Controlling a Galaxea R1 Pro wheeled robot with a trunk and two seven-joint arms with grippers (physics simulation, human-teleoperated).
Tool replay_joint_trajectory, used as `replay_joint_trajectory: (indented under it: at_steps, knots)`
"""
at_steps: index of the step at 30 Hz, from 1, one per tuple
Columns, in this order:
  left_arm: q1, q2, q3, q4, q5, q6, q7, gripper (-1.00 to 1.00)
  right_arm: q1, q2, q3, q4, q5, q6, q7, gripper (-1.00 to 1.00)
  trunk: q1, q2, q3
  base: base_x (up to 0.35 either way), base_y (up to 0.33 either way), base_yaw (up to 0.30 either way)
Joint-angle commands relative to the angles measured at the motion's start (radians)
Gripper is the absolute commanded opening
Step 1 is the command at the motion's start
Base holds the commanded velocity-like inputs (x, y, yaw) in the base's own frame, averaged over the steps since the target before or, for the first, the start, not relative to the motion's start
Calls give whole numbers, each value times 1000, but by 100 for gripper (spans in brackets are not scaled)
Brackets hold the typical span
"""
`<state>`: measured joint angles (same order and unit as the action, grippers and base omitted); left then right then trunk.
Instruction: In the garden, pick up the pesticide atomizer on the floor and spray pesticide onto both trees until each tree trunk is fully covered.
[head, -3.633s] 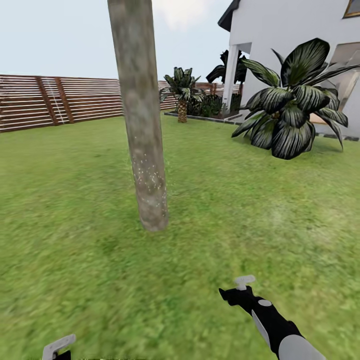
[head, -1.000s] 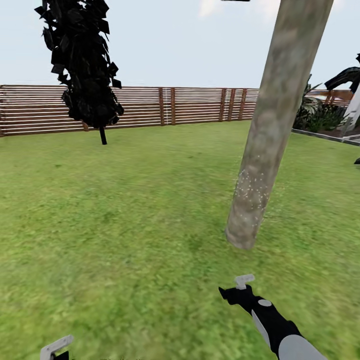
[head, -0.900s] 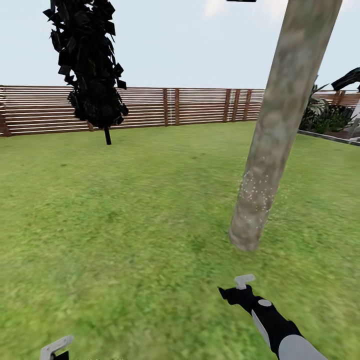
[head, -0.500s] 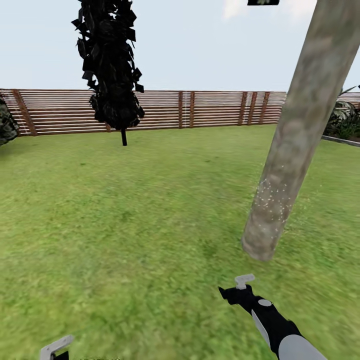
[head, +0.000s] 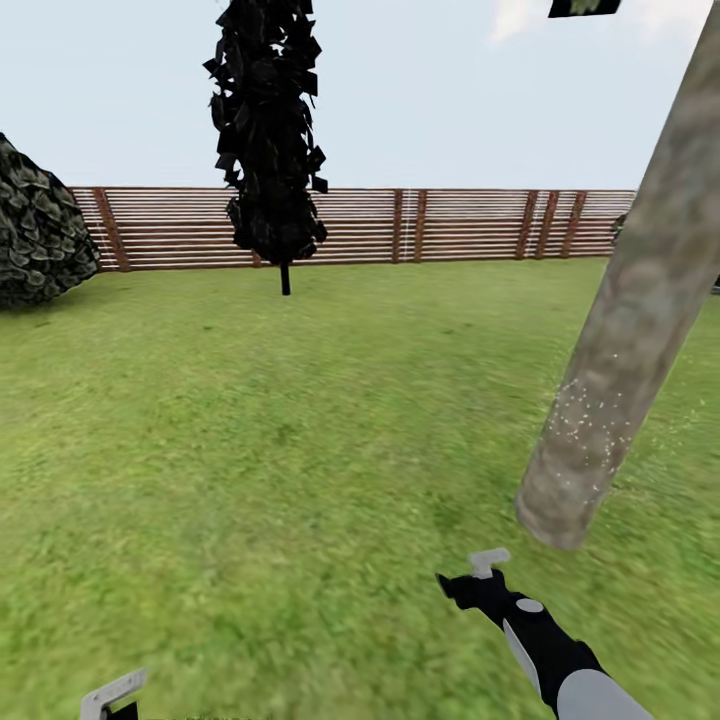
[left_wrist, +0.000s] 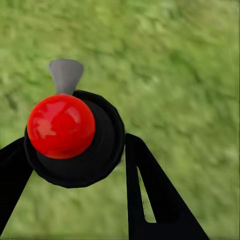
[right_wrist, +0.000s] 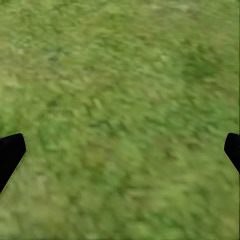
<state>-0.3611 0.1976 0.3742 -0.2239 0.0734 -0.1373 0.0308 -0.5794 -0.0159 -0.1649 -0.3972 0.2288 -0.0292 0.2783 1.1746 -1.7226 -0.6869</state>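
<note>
Closest to the camera in the head view is the right arm (head: 550, 650), black and grey, reaching out low over the lawn (head: 300, 450), with a light grey tip at its end. In the right wrist view the right gripper (right_wrist: 120, 150) has its two black fingertips (right_wrist: 10, 152) way out at the picture edges, so the jaws are spread wide with nothing but grass between them.

The left gripper (left_wrist: 75, 165) is pinching the pesticide atomizer (left_wrist: 75, 137): the left wrist view looks down on its black body with a red round cap and the grey nozzle poking out, black fingers (left_wrist: 150, 195) on both sides of it. In the head view only a grey bit (head: 115, 692) of that shows at the bottom edge.

A bit further out on the right stands a leaning tree trunk (head: 620, 350), grey-brown, with tiny white specks low down. Way back there's a dark tree (head: 268, 140), a rounded bush (head: 40, 240) and the wooden slat fence (head: 450, 225)
</note>
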Motion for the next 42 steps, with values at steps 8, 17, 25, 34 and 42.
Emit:
replay_joint_trajectory:
  at_steps: [8,17,25,34,42]
  knots:
    - [-1,0,-4,1,8,-4,3,-100,0,1,-8,1,10,-3,7,100,0,0,6,0,0,237]
    - [-1,0,-4,2,7,-4,3,-100,0,1,-8,1,10,-3,7,100,0,0,8,0,0,276]
    - [-1,0,-4,3,7,-4,3,-100,0,1,-8,1,10,-3,7,100,0,0,8,0,0,281]
    - [-1,0,-4,2,7,-3,3,-100,0,2,-8,1,10,-3,7,100,0,0,8,0,0,281]
    - [-1,-1,-4,3,7,-3,3,-100,0,2,-8,1,10,-3,7,100,0,0,8,0,0,281]
